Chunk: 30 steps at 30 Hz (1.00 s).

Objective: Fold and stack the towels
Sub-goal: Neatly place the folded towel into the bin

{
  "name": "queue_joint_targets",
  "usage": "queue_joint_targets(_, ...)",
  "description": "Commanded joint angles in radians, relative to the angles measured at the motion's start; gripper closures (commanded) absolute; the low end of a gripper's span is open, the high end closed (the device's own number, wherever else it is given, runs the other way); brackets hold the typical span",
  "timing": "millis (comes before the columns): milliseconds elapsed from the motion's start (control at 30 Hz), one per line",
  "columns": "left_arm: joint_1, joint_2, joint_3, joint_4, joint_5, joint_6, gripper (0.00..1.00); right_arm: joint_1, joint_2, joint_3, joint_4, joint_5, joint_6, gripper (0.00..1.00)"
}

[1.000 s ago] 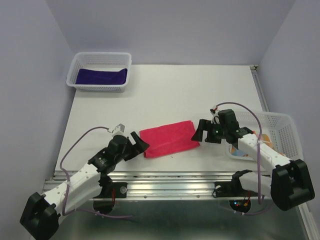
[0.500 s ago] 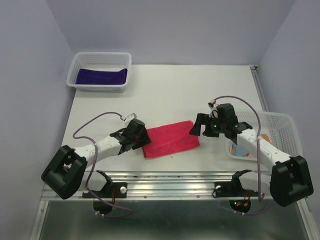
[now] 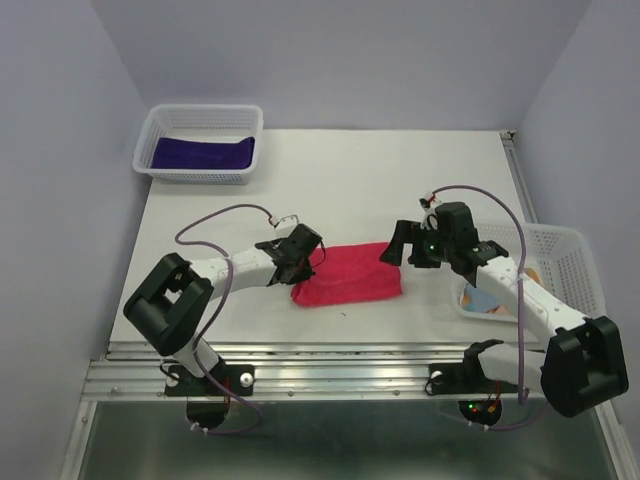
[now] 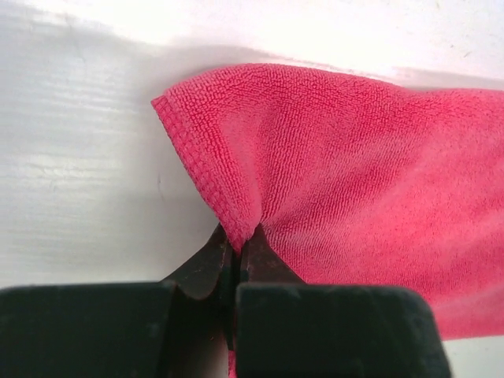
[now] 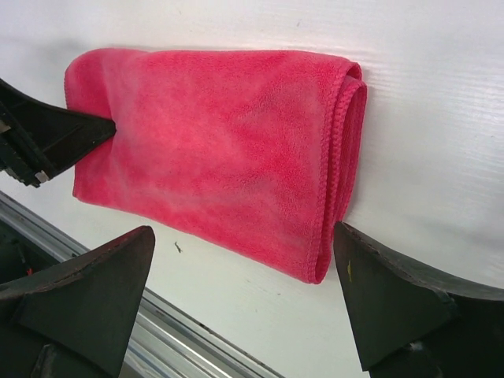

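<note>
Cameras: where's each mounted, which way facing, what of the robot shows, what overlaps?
Top external: above and behind the bases, looking down across the table; shows both arms, left pincer, right pincer, pink-red towel, purple towel in the far-left basket.
Left wrist: on that wrist, looking along its own fingers, shut on the pink-red towel's edge.
Right wrist: looking down between its own open fingers at the pink-red towel.
Shared: all three see the pink-red towel; top and right wrist both see the left pincer gripping it.
</note>
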Motion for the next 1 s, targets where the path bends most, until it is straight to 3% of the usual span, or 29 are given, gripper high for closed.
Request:
queue_joint_targets(0,-0.029,0.065,0.116,-0.158,-0.199,0.089,1.00,0.004,-0.042,0.065,-0.016,0.054,-0.019,0.00)
queue_joint_targets(233,-0.019,0.172,0.399,-0.201,-0.438,0.311,1.00,0.004,-0.096,0.054,-0.022,0.109,-0.023,0.00)
queue_joint_targets(567,0.156,0.415,0.866,-0.249,-0.452,0.621,1.00,0.004,-0.151,0.027,-0.013,0.143,-0.015,0.00)
queue_joint_targets(633,0.206,0.462,1.016,-0.277,-0.460,0.678,1.00,0.005,-0.142,0.027,-0.011,0.150,-0.015,0.00)
queue_joint_targets(967,0.343,0.610,1.387,-0.306,-0.487,0.853,1.00,0.004,-0.099,0.031,-0.014,0.195,-0.016,0.00)
